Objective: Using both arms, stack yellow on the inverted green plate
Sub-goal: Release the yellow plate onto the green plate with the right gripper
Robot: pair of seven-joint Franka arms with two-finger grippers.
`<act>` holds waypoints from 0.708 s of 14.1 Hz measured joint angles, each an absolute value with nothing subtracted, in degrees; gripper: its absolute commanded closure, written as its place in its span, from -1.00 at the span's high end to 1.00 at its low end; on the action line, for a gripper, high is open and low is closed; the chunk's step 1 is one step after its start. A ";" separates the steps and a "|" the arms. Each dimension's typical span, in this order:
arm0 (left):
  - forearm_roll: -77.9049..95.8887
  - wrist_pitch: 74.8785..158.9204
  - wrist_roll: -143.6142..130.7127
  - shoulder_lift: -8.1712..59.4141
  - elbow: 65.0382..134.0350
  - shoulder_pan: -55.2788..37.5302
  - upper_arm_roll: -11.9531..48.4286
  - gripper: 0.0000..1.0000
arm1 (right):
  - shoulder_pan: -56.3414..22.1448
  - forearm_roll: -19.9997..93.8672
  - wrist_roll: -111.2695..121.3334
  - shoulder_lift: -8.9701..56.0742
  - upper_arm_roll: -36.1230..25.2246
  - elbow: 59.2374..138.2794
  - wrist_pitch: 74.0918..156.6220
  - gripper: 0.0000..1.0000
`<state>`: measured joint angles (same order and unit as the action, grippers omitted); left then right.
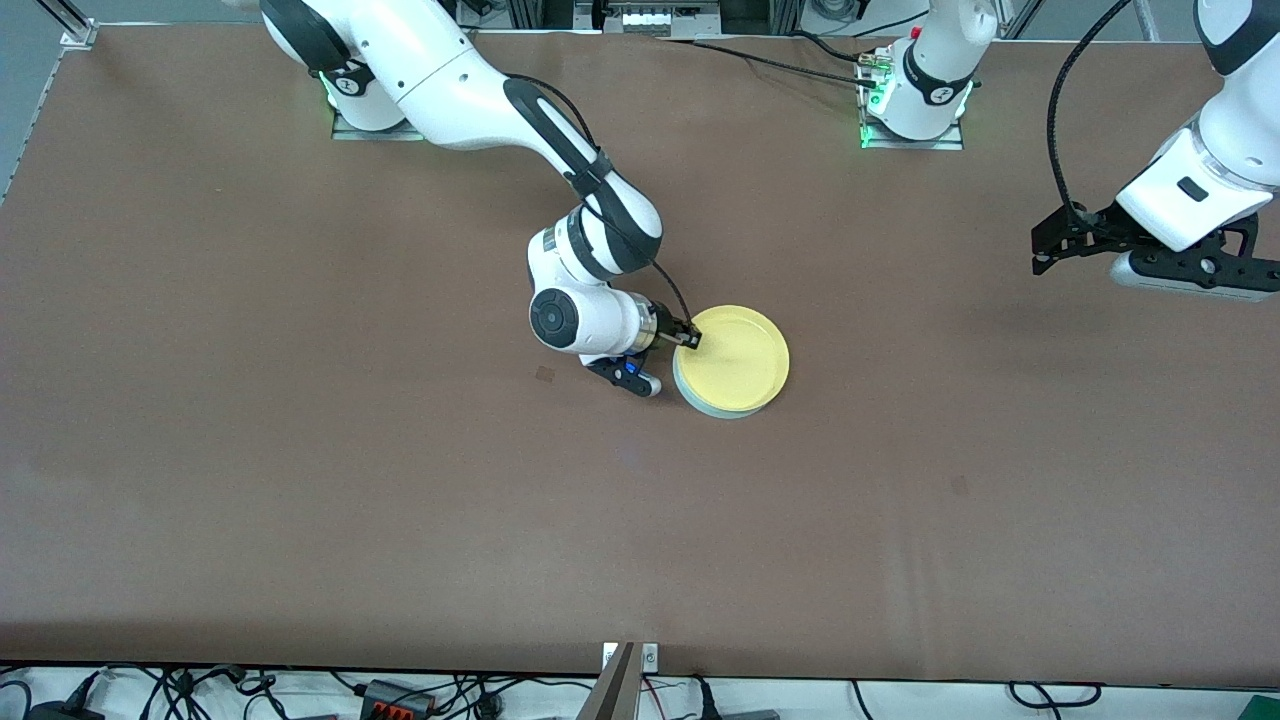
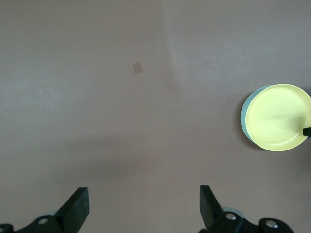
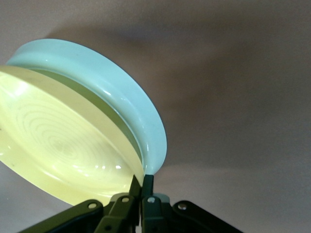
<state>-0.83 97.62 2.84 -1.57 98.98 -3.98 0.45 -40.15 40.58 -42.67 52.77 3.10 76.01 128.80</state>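
Note:
The yellow plate lies right side up on the inverted green plate near the table's middle. Only a thin mint edge of the green plate shows under it. My right gripper is low at the stack's edge on the right arm's side, shut on the yellow plate's rim. In the right wrist view the yellow plate and green plate meet at the right gripper. My left gripper hangs open and empty above the table at the left arm's end. Its wrist view shows the left gripper over bare table, the yellow plate and green plate far off.
A small square mark lies on the brown table beside the right arm's wrist. The two arm bases stand along the table's edge farthest from the front camera. Cables lie below the nearest edge.

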 measured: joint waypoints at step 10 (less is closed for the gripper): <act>-0.83 97.28 2.84 -1.59 98.92 -4.24 0.56 1.00 | -38.66 25.24 -42.52 40.61 -7.70 73.28 110.07 1.00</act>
<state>-0.83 97.28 2.84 -1.59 98.92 -4.24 0.56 -38.66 25.24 -42.52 40.61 -7.70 73.28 110.07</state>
